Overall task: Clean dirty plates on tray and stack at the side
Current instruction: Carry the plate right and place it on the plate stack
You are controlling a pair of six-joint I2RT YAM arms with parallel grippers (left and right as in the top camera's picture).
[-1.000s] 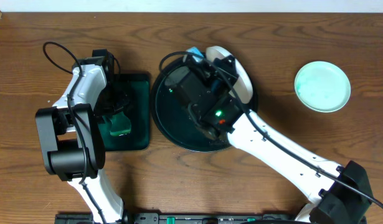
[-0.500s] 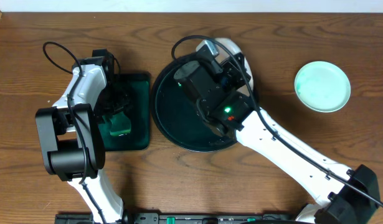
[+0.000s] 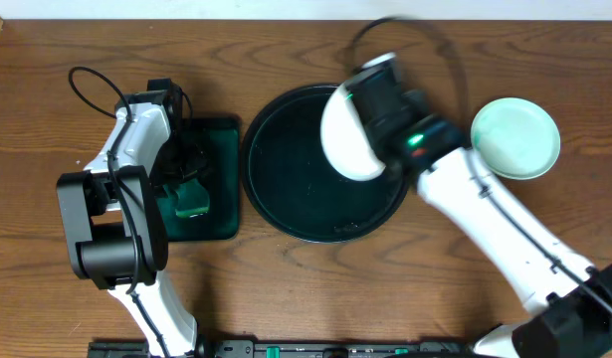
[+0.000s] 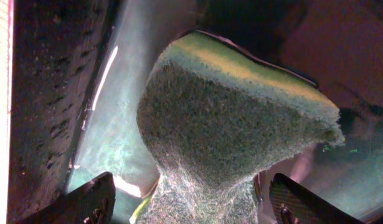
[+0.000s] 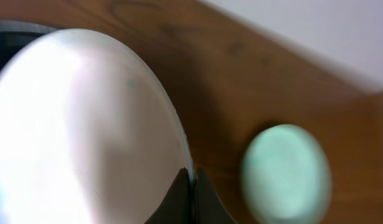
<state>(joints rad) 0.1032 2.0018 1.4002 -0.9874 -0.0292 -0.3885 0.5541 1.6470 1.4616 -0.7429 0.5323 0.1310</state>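
A white plate (image 3: 347, 134) is held tilted above the 2 o'clock part of the black tray (image 3: 286, 174). Its rim is pinched between the closed fingers of the right gripper (image 5: 192, 186). A mint plate (image 3: 515, 137) is seen flat on the table (image 3: 77, 40), well apart from the tray at its 3 o'clock; it is blurred in the right wrist view. At the tray's 9 o'clock a green rectangular tray (image 3: 218, 139) is found, and over it a sponge (image 4: 235, 124) is squeezed at its narrow end by the left gripper (image 4: 191, 205). Compared with a second ago, the white plate is lowered from above the tray's 1 o'clock rim, the right arm is swung toward 3 o'clock, and more of the tray's floor is uncovered. The mint plate, the sponge and the left arm are unchanged.
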